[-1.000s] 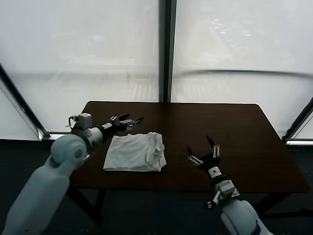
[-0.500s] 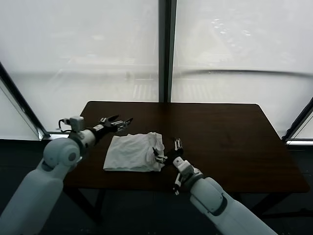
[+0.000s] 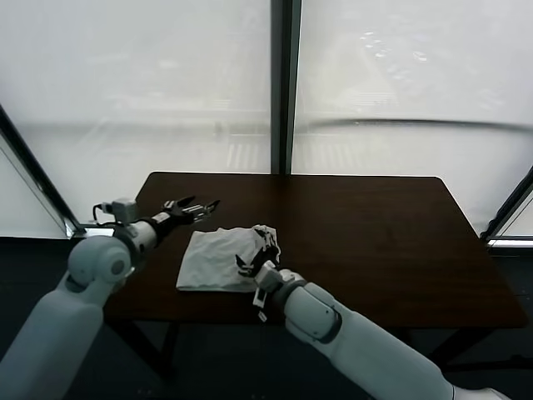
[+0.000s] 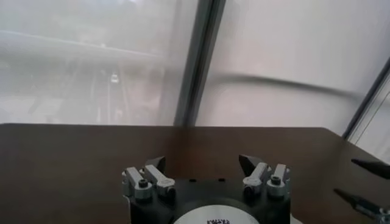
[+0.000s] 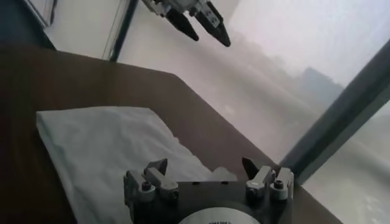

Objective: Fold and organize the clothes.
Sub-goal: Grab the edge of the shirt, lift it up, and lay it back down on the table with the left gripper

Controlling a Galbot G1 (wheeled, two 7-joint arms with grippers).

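The clothes are one pale grey-white T-shirt point(image 3: 215, 260), folded into a rough rectangle on the front left of the dark table point(image 3: 375, 225); its right edge is bunched. My right gripper point(image 3: 256, 252) hovers open over that bunched right edge, and the right wrist view shows the T-shirt point(image 5: 103, 149) spread beneath the empty right gripper point(image 5: 205, 165). My left gripper point(image 3: 196, 207) is open above the table just beyond the shirt's far left corner, touching nothing. In the left wrist view the left gripper point(image 4: 204, 163) has only bare table ahead of it.
The brown table's right half point(image 3: 400, 250) is bare wood. Frosted window panes with a dark centre post point(image 3: 284, 83) stand behind the table. The left gripper point(image 5: 195, 18) shows far off in the right wrist view.
My right arm has swung left from the table's front right to above the shirt's right edge. The left gripper has drawn back slightly to the left. Both stay open.
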